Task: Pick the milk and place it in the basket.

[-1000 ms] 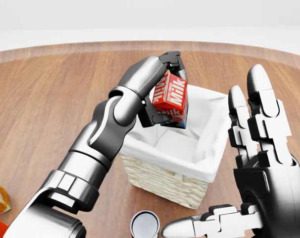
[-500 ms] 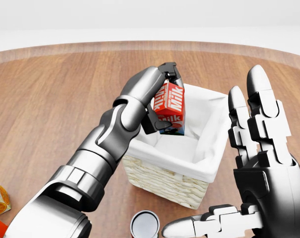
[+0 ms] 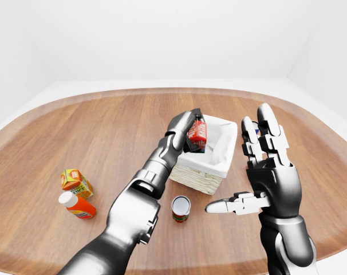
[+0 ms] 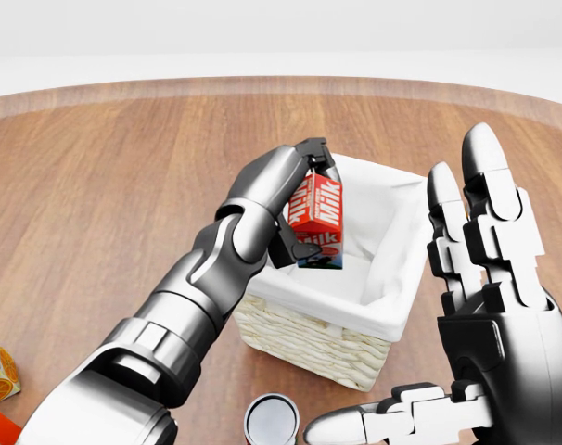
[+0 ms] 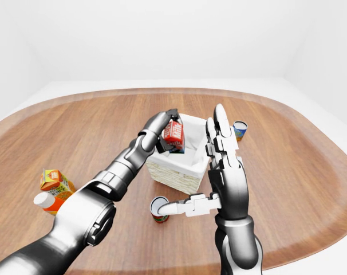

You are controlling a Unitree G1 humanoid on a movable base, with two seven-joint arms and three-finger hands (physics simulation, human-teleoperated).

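1. The left hand (image 4: 304, 199) is closed round the milk (image 4: 318, 219); dark fingers (image 4: 320, 154) are seen over the carton's top and another finger under its lower left corner.
2. The milk is held upright with a slight tilt, directly below the hand's upper fingers, over the open mouth of the basket (image 4: 309, 338). Whether the carton's lower edge touches the white liner cannot be told.
3. The right hand (image 4: 480, 306) is held wide open, fingers upright and thumb pointing left in the head view; nothing is gripped. It is seen to the right of the basket, apart from the carton.
4. A can (image 3: 181, 208) is seen standing on the table (image 3: 64, 132) just below the basket in the left-eye view, left of the right hand's thumb tip.
5. An orange carton (image 3: 76, 182) and an orange bottle (image 3: 77, 205) are seen lying well off to the left of the left arm. A second can (image 5: 239, 130) is noted beyond the right hand in the right-eye view.
6. Against the frame half a second ago, the carton is set slightly lower and more upright over the basket; a second ago it was held higher and more tilted. The right hand is unchanged.
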